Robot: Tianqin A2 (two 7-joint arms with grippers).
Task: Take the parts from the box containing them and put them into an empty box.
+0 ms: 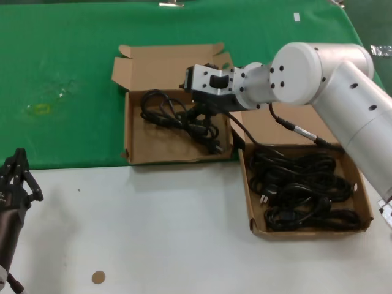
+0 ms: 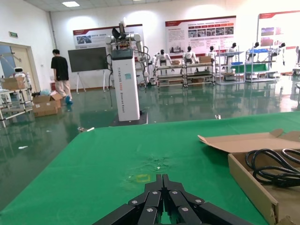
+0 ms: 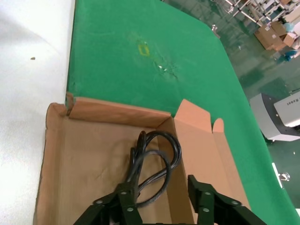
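While parked low at the left with claw [image 2: 163, 199] pressed together, right claw [image 3: 161, 199] spread over left box [image 1: 138, 147], above cord [image 1: 168, 113].

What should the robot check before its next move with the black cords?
1. Right gripper above the left brown cardboard box: ok.
2. Right gripper's fingers open: ok.
3. Black rubbery power cord lying in that box: ok.
4. Cord completely free of the fingers: cannot tell.
5. More black cords waiting in the right brown cardboard box: ok.
6. Left gripper parked at the table's near-left edge, out of the way: ok.
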